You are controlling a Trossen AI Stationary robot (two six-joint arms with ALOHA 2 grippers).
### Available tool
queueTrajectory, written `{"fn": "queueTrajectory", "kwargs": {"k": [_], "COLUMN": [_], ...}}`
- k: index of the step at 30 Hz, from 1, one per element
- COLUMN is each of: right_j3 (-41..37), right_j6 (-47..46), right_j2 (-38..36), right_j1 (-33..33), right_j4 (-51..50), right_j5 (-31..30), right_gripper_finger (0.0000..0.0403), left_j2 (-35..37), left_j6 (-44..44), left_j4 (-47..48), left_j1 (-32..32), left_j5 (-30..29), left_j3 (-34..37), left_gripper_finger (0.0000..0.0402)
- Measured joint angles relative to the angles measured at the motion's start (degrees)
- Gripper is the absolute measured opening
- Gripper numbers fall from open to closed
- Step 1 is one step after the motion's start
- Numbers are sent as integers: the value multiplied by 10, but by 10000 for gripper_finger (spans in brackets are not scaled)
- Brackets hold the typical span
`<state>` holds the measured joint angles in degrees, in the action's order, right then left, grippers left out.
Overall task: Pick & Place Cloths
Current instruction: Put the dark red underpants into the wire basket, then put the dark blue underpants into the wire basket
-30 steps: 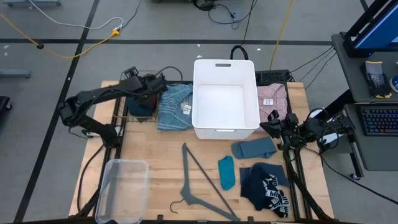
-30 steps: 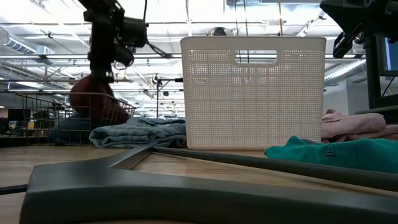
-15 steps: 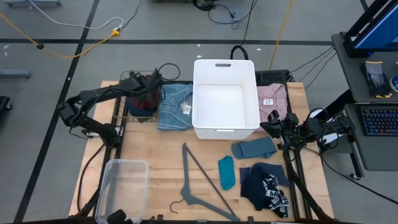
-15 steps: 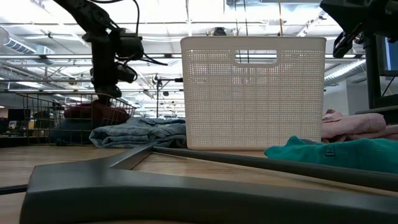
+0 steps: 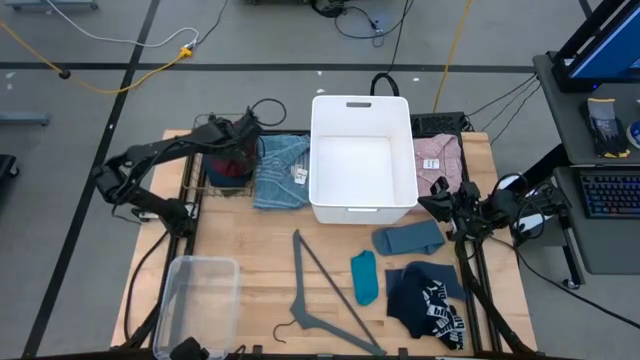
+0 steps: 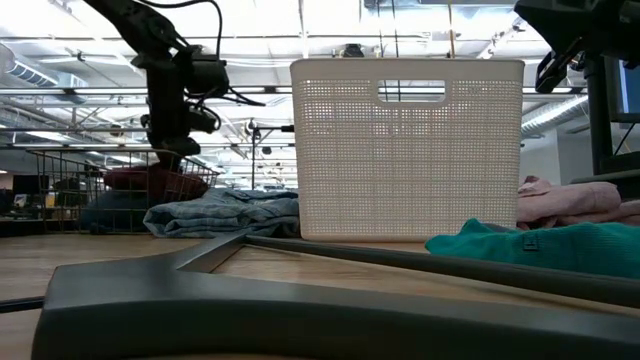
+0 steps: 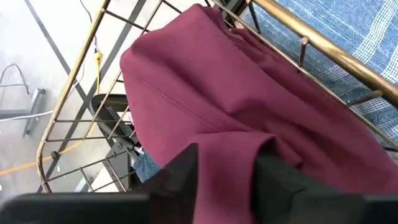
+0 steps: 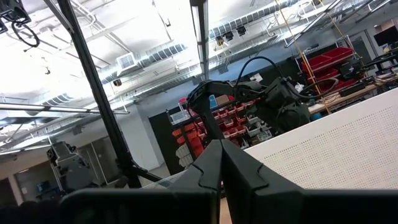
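At the far left of the light wooden surface (image 5: 250, 260), a clear plastic lidless tub (image 5: 197, 303) sits near the front edge. Behind it, the left gripper (image 5: 236, 143) hangs over a gold wire basket (image 7: 74, 99) — its fingers (image 7: 180, 171) stand parted just above a maroon soft cloth (image 7: 211, 93), gripping nothing. The maroon cloth lies heaped inside the basket on top of a navy cloth (image 5: 222, 174), and in the low view it lies below the basket's rim.

Just beside the basket lies a light-blue checked folded cloth (image 5: 281, 172) with a white tag, touching the side of a tall white perforated plastic bin (image 5: 362, 156) at the surface's middle rear. In front of the bin, a grey plastic clothes hanger (image 5: 322, 295) lies flat. To its right is a teal cloth (image 5: 365, 277), then a slate-blue cloth (image 5: 408, 238) near the bin's front corner.

On the bin's far side rests a pink folded cloth (image 5: 438, 158) with a tag. Nearer the front lies a navy cloth with white print (image 5: 430, 305). The right gripper (image 5: 440, 203) waits at the right edge, just beside the slate-blue cloth — its fingers (image 8: 217, 168) are pressed together and hold nothing.
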<state>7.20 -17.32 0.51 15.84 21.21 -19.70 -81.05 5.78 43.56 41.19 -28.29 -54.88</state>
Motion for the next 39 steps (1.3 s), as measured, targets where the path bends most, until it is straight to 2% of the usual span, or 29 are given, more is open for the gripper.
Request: {"fn": "queueTrajectory", "kwargs": {"k": [6, 12, 19, 27, 31, 35, 39], "right_j3": [0, 0, 0, 0, 0, 0, 0], "right_j6": [0, 0, 0, 0, 0, 0, 11], "right_j2": [0, 0, 0, 0, 0, 0, 0], "right_j1": [0, 0, 0, 0, 0, 0, 0], "right_j4": [5, 11, 13, 13, 13, 21, 40], "right_j5": [0, 2, 3, 5, 29, 65, 108], "right_gripper_finger": [4, 4, 4, 4, 4, 4, 4], "left_j2": [30, 89, 183, 289, 328, 354, 367], "left_j6": [23, 17, -40, -206, -246, -248, -212], "left_j4": [34, 87, 99, 90, 52, -11, -78], "left_j1": [-11, -29, -63, -123, -175, -240, -310], "left_j5": [0, 2, 50, 212, 260, 272, 262], "left_j3": [-17, -67, -102, -102, -102, -102, -98], "left_gripper_finger": [203, 236, 239, 239, 239, 239, 239]}}
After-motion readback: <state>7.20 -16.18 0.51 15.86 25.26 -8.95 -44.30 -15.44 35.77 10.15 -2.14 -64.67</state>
